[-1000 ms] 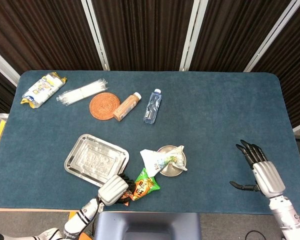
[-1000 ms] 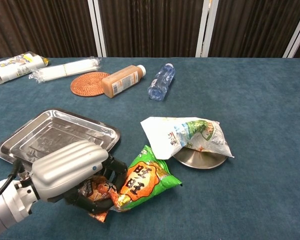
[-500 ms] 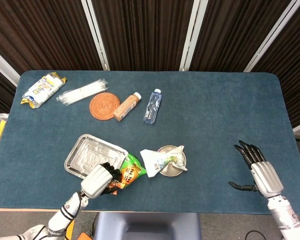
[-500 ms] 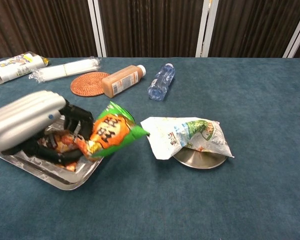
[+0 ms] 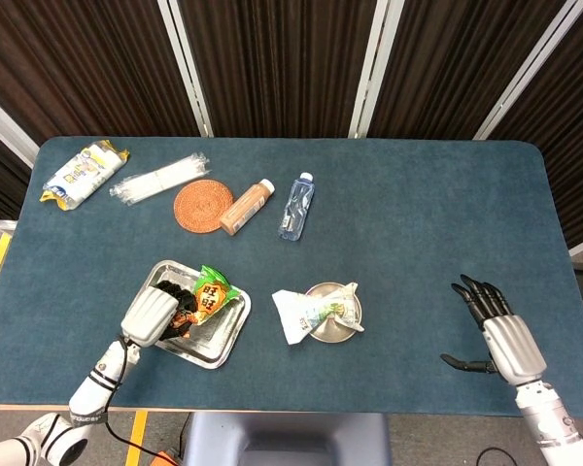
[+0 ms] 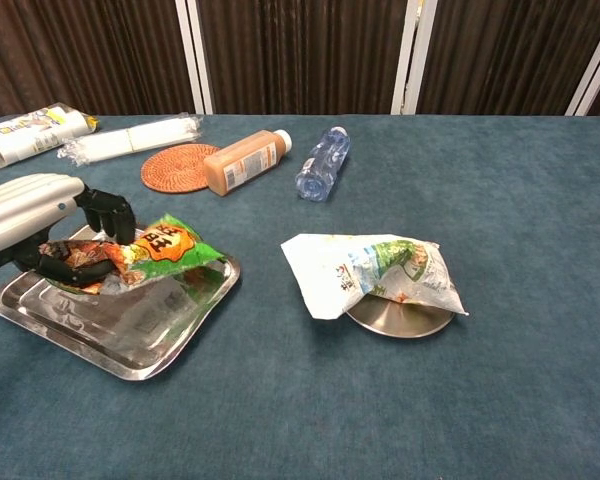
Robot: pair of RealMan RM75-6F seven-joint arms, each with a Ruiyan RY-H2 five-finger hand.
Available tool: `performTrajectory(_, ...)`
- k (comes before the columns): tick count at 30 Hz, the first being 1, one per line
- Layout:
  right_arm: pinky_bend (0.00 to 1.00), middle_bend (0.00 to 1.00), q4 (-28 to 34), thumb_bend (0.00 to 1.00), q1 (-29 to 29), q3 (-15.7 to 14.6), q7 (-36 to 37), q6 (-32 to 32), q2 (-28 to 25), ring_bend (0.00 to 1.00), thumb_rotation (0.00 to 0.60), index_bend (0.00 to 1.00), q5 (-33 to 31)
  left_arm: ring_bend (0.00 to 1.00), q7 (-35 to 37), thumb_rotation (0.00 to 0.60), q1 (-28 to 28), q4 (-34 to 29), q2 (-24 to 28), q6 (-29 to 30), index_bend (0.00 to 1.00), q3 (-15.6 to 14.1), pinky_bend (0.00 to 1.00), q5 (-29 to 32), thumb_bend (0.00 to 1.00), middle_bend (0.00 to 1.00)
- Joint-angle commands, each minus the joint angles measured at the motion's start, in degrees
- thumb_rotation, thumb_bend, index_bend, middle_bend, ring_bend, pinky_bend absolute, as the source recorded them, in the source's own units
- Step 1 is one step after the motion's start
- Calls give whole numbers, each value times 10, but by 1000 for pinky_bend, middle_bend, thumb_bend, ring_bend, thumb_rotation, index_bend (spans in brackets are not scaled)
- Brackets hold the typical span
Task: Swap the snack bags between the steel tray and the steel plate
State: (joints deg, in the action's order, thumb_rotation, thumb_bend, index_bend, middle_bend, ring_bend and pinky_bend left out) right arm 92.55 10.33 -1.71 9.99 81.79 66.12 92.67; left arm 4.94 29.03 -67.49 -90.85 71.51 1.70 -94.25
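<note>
Currently, per both views:
Left hand [image 5: 152, 316]: fingers curled round one end of the orange-and-green snack bag [image 5: 210, 294], holding it over the steel tray [image 5: 223, 331]; chest view shows the bag's far end touching the tray floor.
Steel tray: directly beneath the left hand, its near corner out past the knuckles.
White snack bag [image 5: 306, 313]: well off to the left hand's right, lying across the steel plate [image 5: 342, 333], one end drooping onto the table [image 5: 418, 223].
Right hand [image 5: 493, 325]: far across from the left, palm down, fingers spread, nothing in it.
Beyond the left hand: woven coaster [image 5: 203, 205], brown bottle [image 5: 247, 207] and clear bottle [image 5: 296, 205], side by side.
Far corner: two wrapped packets [image 5: 84, 173].
</note>
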Motion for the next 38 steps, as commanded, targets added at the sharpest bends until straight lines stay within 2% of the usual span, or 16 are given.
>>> performTrajectory(1, 62, 22, 0, 107, -1, 1, -1, -1, 0, 0, 600, 0, 0, 113, 1, 600, 1, -19, 13, -12, 73, -1, 255, 16, 399, 147)
performTrajectory(4, 62, 22, 1, 107, -2, 1, -3, 0, 0, 0, 600, 0, 0, 36, -7, 600, -4, -42, 29, -17, 6, -4, 226, 25, 379, 73)
performTrajectory(8, 61, 22, 3, 107, -4, 0, -8, 1, 0, 0, 600, 0, 3, 1, -23, 600, -12, -82, 61, -22, 0, -13, 181, 34, 359, 9)
performTrajectory(17, 61, 22, 10, 107, -9, -3, -31, 3, 2, 0, 600, 0, 12, 0, -38, 600, -45, -212, 178, -41, 0, -53, 124, 58, 347, 0)
performTrajectory(19, 61, 21, 12, 107, -11, -5, -37, 5, 2, 0, 600, 0, 14, 0, -29, 600, -58, -222, 193, -17, 0, -59, 119, 46, 348, 0)
performTrajectory(21, 57, 17, 16, 107, -17, -6, -48, 12, 0, 0, 600, 0, 16, 0, -16, 600, -86, -222, 205, 41, 0, -62, 114, 29, 345, 0)
performTrajectory(24, 16, 2, 24, 107, -36, -4, -96, 38, -3, 0, 600, 0, 8, 0, -14, 600, -145, -197, 205, 152, 0, -58, 104, 17, 354, 0)
performTrajectory(27, 0, 0, 32, 107, -61, -2, -156, 75, 4, 0, 600, 0, 8, 0, -21, 600, -203, -147, 184, 250, 0, -44, 75, 27, 364, 0)
performTrajectory(29, 0, 0, 38, 107, -72, -6, -180, 91, 6, 0, 600, 0, 17, 0, -39, 600, -220, -139, 188, 270, 0, -39, 44, 34, 369, 0)
performTrajectory(32, 0, 0, 39, 107, -78, -8, -200, 96, 9, 0, 600, 0, 24, 0, -15, 600, -228, -143, 197, 287, 0, -32, 25, 28, 377, 0)
performTrajectory(38, 0, 0, 42, 107, -75, 1, -223, 75, 15, 0, 600, 0, 5, 0, -6, 600, -225, -145, 210, 247, 0, -32, 25, 37, 384, 0)
